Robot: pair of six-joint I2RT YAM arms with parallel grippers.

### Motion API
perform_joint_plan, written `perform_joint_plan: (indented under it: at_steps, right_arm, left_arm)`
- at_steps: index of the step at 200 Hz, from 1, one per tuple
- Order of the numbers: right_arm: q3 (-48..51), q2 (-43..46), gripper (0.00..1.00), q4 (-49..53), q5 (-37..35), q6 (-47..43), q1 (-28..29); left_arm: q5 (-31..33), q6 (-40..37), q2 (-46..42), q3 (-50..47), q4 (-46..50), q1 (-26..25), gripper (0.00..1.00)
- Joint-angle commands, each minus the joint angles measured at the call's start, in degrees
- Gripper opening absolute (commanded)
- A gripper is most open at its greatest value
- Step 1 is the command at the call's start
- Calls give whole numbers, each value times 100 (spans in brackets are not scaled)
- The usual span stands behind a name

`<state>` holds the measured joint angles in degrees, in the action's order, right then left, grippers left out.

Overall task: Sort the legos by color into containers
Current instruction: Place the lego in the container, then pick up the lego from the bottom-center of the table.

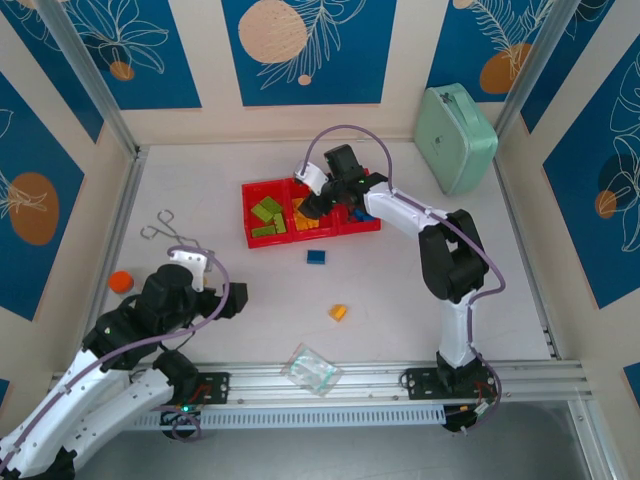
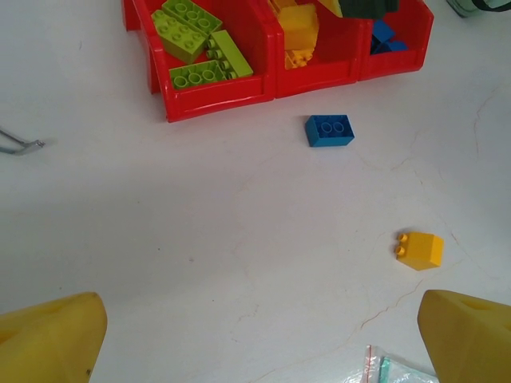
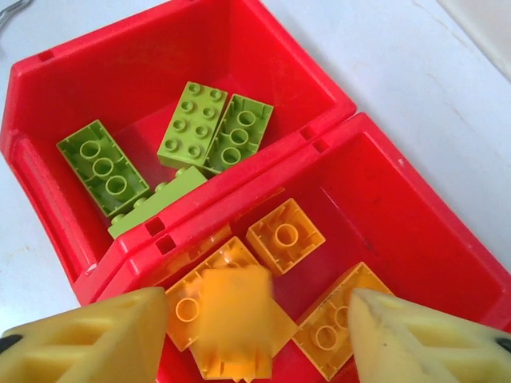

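Well short of the bins [image 2: 219,102], the left gripper [image 2: 262,323] is hanging spread wide, a yellow lego [image 2: 419,249] is lying nearer them, a blue lego [image 2: 329,130] is sitting just before them, and the right gripper [image 3: 255,323] is hovering spread over the orange legos [image 3: 286,235] in the middle bin [image 3: 415,191].

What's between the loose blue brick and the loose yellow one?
Bare table between blue brick and yellow brick; plain in left wrist view.

White table [image 1: 400,300] carries red bins [image 1: 247,212], blue brick [image 1: 316,257], yellow brick [image 1: 338,313], bag [image 1: 312,370], mint case [image 1: 457,138].
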<state>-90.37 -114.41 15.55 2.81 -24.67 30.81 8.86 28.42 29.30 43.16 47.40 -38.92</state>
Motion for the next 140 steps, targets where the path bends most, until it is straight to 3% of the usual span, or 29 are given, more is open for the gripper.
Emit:
perform_joint_plan:
  at_steps: [1, 29, 49, 66, 108, 140]
  right_arm:
    - [105, 565, 67, -89, -232, 292, 57]
    - [-35, 1031, 71, 539, -718, 947, 165]
    - [-212, 1432, 74, 1455, -1189, 2172, 233]
    - [-133, 1879, 90, 2322, -1305, 3598, 201]
    - [2186, 3923, 94, 2458, -1416, 5343, 760]
    - [3539, 4796, 93, 2769, -1257, 5787, 1503]
  left_arm:
    - [125, -1, -82, -18, 32, -24, 100]
    - [48, -41, -65, 41, 66, -15, 99]
    - [-70, -112, 55, 146, 138, -19, 100]
    - [-291, -177, 161, 178, 93, -19, 100]
    - [-460, -350, 338, 284, 102, -13, 100]
    - [-466, -470, 381, 299, 51, -9, 100]
